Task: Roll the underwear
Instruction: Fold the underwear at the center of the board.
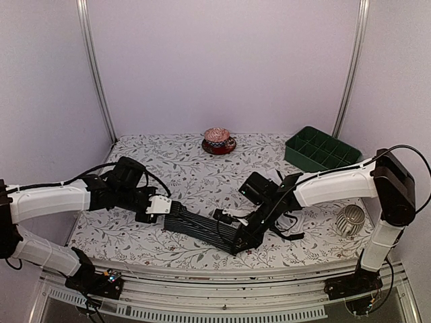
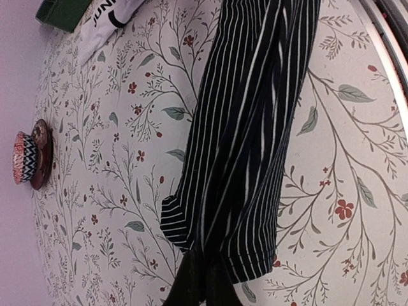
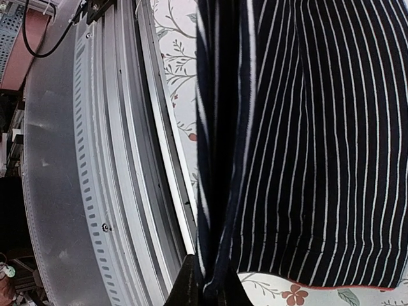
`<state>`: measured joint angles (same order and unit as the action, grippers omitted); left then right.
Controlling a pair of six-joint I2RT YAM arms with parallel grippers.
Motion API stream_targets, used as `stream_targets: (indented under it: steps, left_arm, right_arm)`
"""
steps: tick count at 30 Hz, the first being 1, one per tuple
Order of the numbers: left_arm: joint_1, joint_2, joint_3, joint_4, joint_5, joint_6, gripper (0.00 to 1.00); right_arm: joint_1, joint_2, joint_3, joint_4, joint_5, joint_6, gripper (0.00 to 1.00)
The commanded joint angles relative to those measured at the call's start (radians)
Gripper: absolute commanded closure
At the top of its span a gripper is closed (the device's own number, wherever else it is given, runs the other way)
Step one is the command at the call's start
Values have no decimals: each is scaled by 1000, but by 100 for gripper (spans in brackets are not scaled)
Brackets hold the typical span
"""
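Where the striped pair lies: the striped briefs [image 1: 202, 227] are drawn out in a long band near the front edge of the table [image 1: 168, 168], between the two arms, with one end in each claw.
Left claw: the left claw [image 1: 160, 206] is pinched tight on the band's left end. Its wrist view shows the dark fingertips [image 2: 191, 284] closed with the hem caught between them.
Right claw: the right claw [image 1: 246, 237] is likewise clamped down on the right end, a fold of cloth nipped between its fingers [image 3: 188, 284].
White pair: the white briefs [image 1: 350, 221] sit bunched at the right side of the table, well apart from the striped pair. Whether they are rolled I cannot tell from here.
How it handles: thin, light, limp cloth, to my eye. It will sag and fold wherever it is not held, will not break, and may slide on the table rather than roll unless kept taut.
Where to hold: I'd say the hems at the two ends, pinching through all layers so the band turns evenly.
Count of underwear: two, one striped and one white.
Count of claws: two, both gripping.
Other things: one green tray [image 1: 322, 149] with compartments at the far right, and one patterned bowl [image 1: 217, 136] on one saucer [image 1: 229, 145] at the back.
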<state>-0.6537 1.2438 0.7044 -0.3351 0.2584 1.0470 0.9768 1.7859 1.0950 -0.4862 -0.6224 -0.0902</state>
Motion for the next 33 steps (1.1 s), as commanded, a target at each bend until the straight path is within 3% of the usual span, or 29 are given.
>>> stream_targets:
  steps: [1, 18, 33]
  left_arm:
    - [21, 23, 12, 11, -6, 16, 100]
    - [37, 216, 117, 87, -64, -10, 100]
    - [68, 335, 182, 97, -71, -23, 100]
  right_arm:
    - [-4, 27, 33, -31, -25, 3, 98]
    - [-96, 83, 104, -66, -24, 21, 92]
    - [-102, 68, 107, -21, 22, 31, 86]
